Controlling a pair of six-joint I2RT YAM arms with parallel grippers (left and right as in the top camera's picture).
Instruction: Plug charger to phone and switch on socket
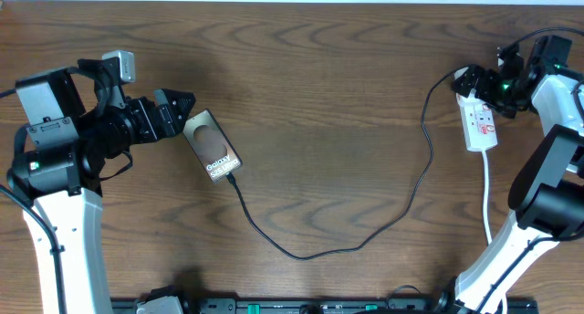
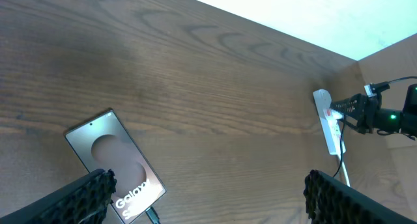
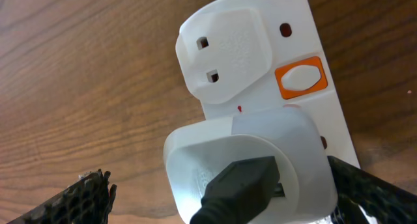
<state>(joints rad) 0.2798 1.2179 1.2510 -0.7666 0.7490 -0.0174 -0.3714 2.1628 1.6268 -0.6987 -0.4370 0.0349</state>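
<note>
One charger point(image 3: 242, 177) meets phone point(image 1: 212, 146); right fingers point(image 3: 81, 198) straddle socket point(image 3: 260, 48).

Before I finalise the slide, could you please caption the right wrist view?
Open right gripper above the socket, charger plug head seated.

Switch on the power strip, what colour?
The switch is a white button in an orange frame; clearest in the right wrist view.
</note>
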